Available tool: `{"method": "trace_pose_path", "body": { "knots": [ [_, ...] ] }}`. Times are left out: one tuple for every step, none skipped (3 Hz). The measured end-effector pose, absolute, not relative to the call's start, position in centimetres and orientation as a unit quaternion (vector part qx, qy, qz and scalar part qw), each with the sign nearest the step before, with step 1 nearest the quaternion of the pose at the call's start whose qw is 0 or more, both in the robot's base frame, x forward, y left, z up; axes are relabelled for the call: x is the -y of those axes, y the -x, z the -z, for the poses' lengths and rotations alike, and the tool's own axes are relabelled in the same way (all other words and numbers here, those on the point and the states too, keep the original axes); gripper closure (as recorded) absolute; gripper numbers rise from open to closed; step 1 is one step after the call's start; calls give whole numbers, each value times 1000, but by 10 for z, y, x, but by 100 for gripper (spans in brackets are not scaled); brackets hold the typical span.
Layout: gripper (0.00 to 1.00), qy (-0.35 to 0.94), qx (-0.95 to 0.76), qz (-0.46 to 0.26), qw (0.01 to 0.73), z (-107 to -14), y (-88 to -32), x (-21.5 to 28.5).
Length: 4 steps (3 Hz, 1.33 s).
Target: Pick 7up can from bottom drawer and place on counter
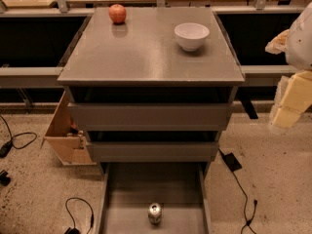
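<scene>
The 7up can, a small silver can, stands upright on the flat grey floor of the open bottom drawer at the bottom middle of the camera view. The counter is the broad grey top of the drawer cabinet above it. My gripper shows as pale yellowish blocks at the right edge, to the right of the cabinet, far from the can and well above the drawer.
A red apple sits at the counter's back left and a white bowl at its back right. A brown box stands open left of the cabinet. Black cables lie on the speckled floor.
</scene>
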<state>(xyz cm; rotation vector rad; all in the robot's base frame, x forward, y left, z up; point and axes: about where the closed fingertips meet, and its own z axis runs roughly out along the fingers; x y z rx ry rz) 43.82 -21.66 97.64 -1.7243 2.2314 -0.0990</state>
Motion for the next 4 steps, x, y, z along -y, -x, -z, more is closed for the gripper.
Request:
{"method": "trace_pose_path", "body": {
  "knots": [
    [0,603,-781,35,159,-976,-438,217],
    [0,590,-786,18,185,-955,-447,220],
    [0,577,-784,-48,222,-885,-442,220],
    [0,558,-774,-121,273,-800,-428,219]
  ]
}}
